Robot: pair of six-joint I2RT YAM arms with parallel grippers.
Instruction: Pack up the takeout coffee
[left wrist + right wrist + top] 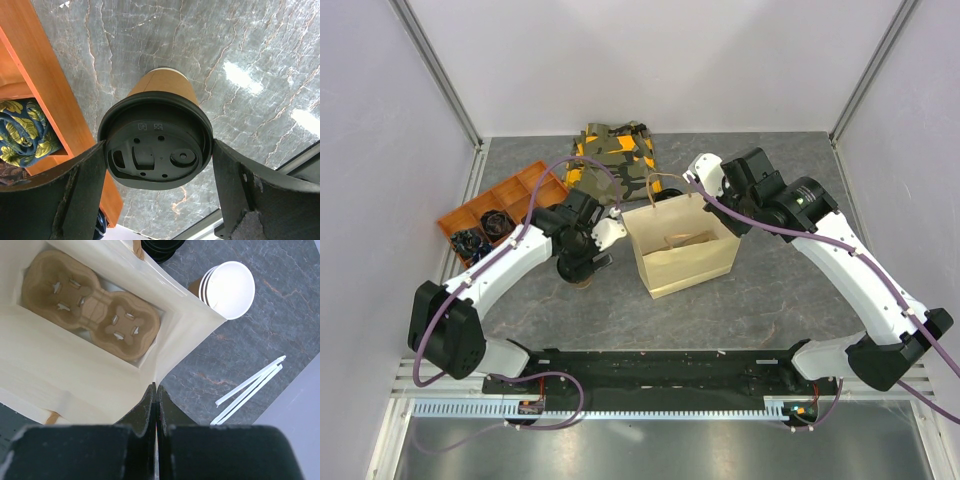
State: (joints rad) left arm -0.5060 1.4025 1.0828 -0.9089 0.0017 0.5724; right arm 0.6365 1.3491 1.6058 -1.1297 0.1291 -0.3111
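Note:
The takeout coffee, a brown paper cup with a black lid, stands between my left gripper's fingers, seen from above the lid. My left gripper is shut on it, one finger against each side of the lid. In the top view the cup shows just under that gripper, left of the brown paper bag. My right gripper is shut on the bag's upper rim and holds it at the middle of the bag's right side. A cardboard cup carrier lies flat in the bag's bottom.
An orange compartment tray with small wrapped items sits left of the cup, its wall close by. Lidless paper cups, black lids and white wrapped straws lie behind the bag. A camouflage cloth lies at the back.

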